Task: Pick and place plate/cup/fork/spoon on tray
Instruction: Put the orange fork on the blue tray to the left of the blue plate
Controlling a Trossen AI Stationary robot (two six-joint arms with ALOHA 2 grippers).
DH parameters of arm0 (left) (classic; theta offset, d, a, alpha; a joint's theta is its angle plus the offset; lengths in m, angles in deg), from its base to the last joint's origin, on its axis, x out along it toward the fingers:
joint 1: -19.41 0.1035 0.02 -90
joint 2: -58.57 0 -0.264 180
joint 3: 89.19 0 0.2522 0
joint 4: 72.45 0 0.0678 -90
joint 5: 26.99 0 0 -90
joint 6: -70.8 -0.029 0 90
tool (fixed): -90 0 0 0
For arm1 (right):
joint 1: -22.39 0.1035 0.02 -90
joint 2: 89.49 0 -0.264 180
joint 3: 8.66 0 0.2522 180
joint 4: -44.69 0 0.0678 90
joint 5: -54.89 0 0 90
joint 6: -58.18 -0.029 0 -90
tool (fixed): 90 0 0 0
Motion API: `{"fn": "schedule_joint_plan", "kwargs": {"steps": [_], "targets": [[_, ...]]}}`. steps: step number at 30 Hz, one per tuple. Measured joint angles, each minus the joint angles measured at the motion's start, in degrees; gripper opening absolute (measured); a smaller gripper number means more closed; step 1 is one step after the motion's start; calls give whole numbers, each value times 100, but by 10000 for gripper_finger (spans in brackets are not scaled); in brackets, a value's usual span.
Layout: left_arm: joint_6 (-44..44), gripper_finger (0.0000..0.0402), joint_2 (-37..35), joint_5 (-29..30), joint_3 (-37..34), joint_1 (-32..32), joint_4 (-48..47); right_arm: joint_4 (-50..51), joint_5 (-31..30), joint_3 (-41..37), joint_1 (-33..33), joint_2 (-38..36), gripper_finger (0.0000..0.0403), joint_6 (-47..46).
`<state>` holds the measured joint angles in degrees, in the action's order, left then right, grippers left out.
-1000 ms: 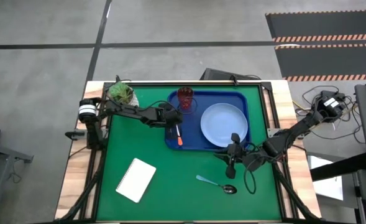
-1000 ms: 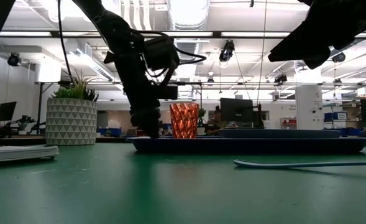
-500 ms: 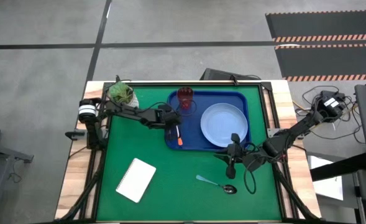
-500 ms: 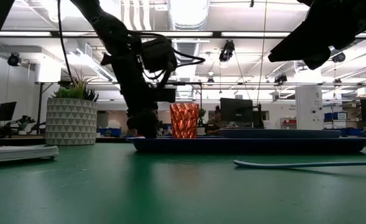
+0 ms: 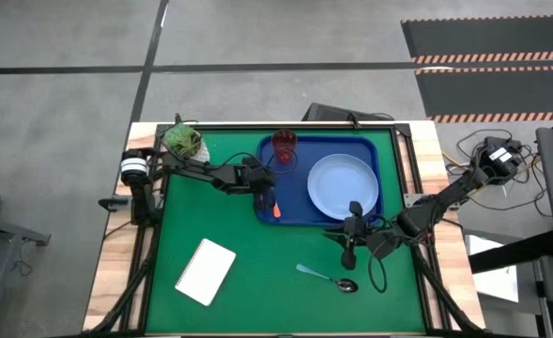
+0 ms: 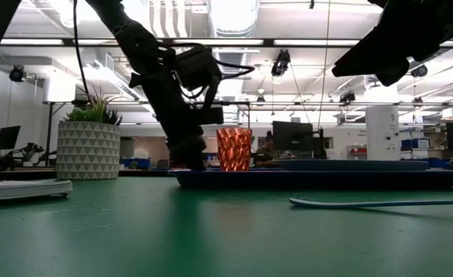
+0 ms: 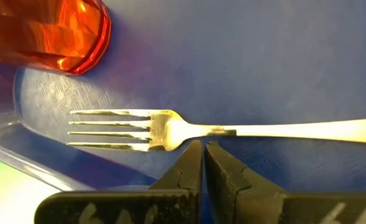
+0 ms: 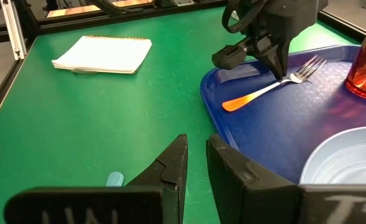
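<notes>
The dark-blue tray (image 5: pixel 368 143) lies on the green mat at the far middle. On it stand the red cup (image 5: pixel 284 145) and the light-blue plate (image 5: pixel 343 186), and the orange-handled fork (image 5: pixel 274 204) lies along its left side. My left gripper (image 7: pixel 202 147) is shut, its tips down on the tray beside the fork (image 7: pixel 170 129). The teal-handled spoon (image 5: pixel 325 277) lies on the mat near the front. My right gripper (image 8: pixel 196 144) hovers above the mat by the tray's near right corner, its fingers a narrow gap apart, holding nothing. My left gripper comes from above and slants down, its shut fingertips (image 8: pixel 281 73) on the tray's floor (image 7: pixel 276 162) right beside the fork's neck (image 7: pixel 195 130). I cannot tell whether the tips also touch the fork. The fork lies flat on the tray.
A white notepad (image 5: pixel 204 270) lies on the mat at the near left. A white pot with a green plant (image 5: pixel 182 141) stands at the far left corner. Bare mat lies between the notepad and the spoon.
My left gripper, still shut, has gone a little toward the table's right edge. The tray has slid the same way on the mat, carrying the cup, the plate and the fork with it.
</notes>
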<state>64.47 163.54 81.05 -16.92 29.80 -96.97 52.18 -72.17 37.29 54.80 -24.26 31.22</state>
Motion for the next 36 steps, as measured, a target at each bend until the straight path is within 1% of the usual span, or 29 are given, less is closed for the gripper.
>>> {"fn": "schedule_joint_plan", "kwargs": {"steps": [9,16,21,26,33,36], "targets": [[0,0,48,3,-4,2,433,-4,-2,0,0,0,48,-2],[1,0,-186,42,-2,-9,452,-4,-2,0,-2,0,48,-2],[11,0,-181,42,-23,-5,440,-4,-2,0,-2,0,48,-129],[157,0,-149,42,-94,-2,352,-4,-2,0,-2,0,48,-154],[169,0,-1,42,-91,0,730,-4,-2,0,-2,0,48,-156],[170,0,95,43,-91,-2,734,-4,-3,-2,-2,2,48,-162]]}}
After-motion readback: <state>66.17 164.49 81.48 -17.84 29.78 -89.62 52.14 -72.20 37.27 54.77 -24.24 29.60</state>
